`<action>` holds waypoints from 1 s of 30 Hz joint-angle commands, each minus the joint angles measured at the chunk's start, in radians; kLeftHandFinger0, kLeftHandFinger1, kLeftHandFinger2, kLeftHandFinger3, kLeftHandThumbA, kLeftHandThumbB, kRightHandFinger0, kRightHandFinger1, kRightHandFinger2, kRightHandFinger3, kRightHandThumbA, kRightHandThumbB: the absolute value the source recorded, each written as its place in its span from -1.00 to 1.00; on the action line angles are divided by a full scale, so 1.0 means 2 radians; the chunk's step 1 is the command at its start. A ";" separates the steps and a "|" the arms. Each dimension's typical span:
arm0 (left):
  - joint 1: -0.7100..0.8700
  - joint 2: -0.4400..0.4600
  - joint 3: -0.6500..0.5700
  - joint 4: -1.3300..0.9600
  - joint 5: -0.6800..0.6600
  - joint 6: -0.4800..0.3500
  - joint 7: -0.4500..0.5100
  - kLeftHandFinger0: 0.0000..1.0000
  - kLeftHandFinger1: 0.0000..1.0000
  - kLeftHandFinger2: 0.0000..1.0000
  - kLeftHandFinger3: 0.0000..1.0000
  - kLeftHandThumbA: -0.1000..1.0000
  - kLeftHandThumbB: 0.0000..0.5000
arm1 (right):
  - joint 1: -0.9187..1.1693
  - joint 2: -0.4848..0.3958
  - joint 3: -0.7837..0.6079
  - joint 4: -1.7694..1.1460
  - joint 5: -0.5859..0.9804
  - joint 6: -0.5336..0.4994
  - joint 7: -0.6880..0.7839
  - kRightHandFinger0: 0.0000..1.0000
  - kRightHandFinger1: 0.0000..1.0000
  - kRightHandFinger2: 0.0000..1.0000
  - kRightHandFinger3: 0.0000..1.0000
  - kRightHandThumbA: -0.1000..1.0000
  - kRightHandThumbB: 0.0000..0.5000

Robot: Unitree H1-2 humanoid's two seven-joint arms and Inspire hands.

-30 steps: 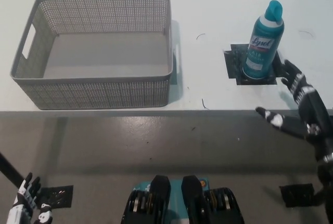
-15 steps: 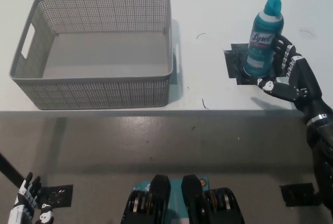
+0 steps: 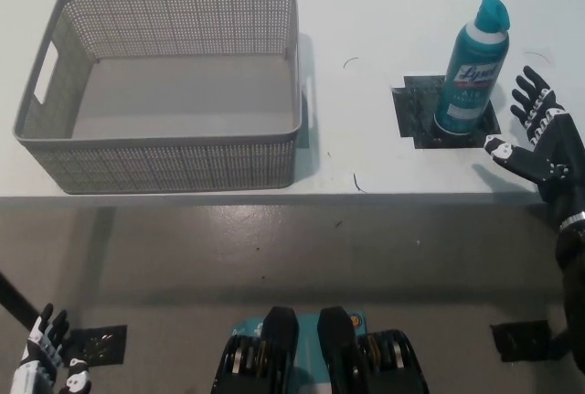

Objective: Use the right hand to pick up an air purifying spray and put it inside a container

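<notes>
Head view, looking steeply down on a white table (image 3: 384,10) whose front edge runs across the middle of the frame. At upper right a teal Lysol spray can (image 3: 473,69) stands upright on a dark square patch (image 3: 416,115) on the table; its long axis is vertical, drawn slightly tilted by the steep viewpoint, with the cap toward the top of the frame and the label facing the camera. The nozzle direction is too small to make out. The black right robot hand (image 3: 541,143) lies just to the right of the can, fingers spread wide and holding nothing; a gap of white table separates it from the can. Its forearm is cut off by the right edge of the frame. At upper left sits a grey perforated plastic basket (image 3: 50,152), rectangular, with a handle slot in its left wall. The white left robot hand (image 3: 47,362) rests at the lower left corner, partly cut off by the bottom edge, fingers apart. Further dark patches lie on the floor (image 3: 274,248) at lower left and lower right.
</notes>
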 commanded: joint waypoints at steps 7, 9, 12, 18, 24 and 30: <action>-0.005 0.003 0.003 -0.013 -0.006 -0.007 0.009 1.00 1.00 1.00 1.00 -0.48 1.00 | -0.033 -0.004 -0.010 0.014 0.008 -0.018 -0.012 1.00 1.00 1.00 1.00 0.76 0.88; -0.006 0.005 0.002 -0.013 -0.007 -0.006 0.007 1.00 1.00 1.00 1.00 -0.50 1.00 | -0.038 -0.003 -0.012 0.017 0.009 -0.019 -0.015 1.00 1.00 1.00 1.00 0.76 0.94; -0.006 0.005 0.003 -0.013 -0.006 -0.007 0.007 1.00 1.00 1.00 1.00 -0.49 1.00 | -0.052 -0.003 -0.014 0.038 0.008 -0.023 -0.019 1.00 1.00 1.00 1.00 0.77 0.91; -0.006 0.003 0.003 -0.012 -0.016 -0.008 0.004 1.00 1.00 1.00 1.00 -0.51 1.00 | -0.078 -0.001 -0.018 0.073 0.013 -0.031 -0.016 1.00 1.00 1.00 1.00 0.76 0.81; -0.007 0.005 0.003 -0.012 -0.009 -0.012 0.007 1.00 1.00 1.00 1.00 -0.48 1.00 | -0.108 -0.002 -0.020 0.127 0.015 -0.042 -0.012 1.00 1.00 1.00 1.00 0.72 0.62; -0.009 0.006 0.003 -0.017 -0.002 -0.010 0.009 1.00 1.00 1.00 1.00 -0.45 1.00 | -0.147 -0.007 -0.023 0.209 0.022 -0.070 0.002 1.00 1.00 1.00 1.00 0.62 0.83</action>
